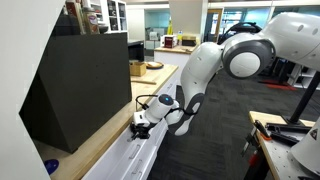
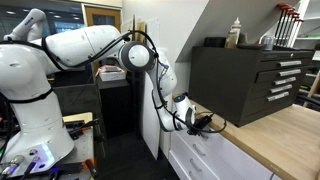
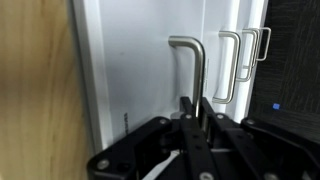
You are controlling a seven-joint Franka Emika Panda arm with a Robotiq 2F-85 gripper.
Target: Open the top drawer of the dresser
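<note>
White and long, what is that big thing? asks Mia.
That is the dresser (image 2: 212, 160), says Ben. It has a light wood tabletop (image 2: 285, 135).
And the dark thing on the tabletop?
A big black box (image 1: 80, 85). It stands back from the front edge.
Where is the white robot arm (image 1: 205, 65)?
It hangs low in front of the dresser, at the top drawer (image 3: 135, 70).
Where is that drawer?
Right under the wood, in the top row. It is shut.
And the shiny bar?
That is its silver handle (image 3: 197, 60). The other handles (image 3: 228, 65) show just beside it in the wrist view.
Do the fingers (image 3: 185, 108) hold it?
Yes. They are pinched close together, with the handle's bar between them.
</note>
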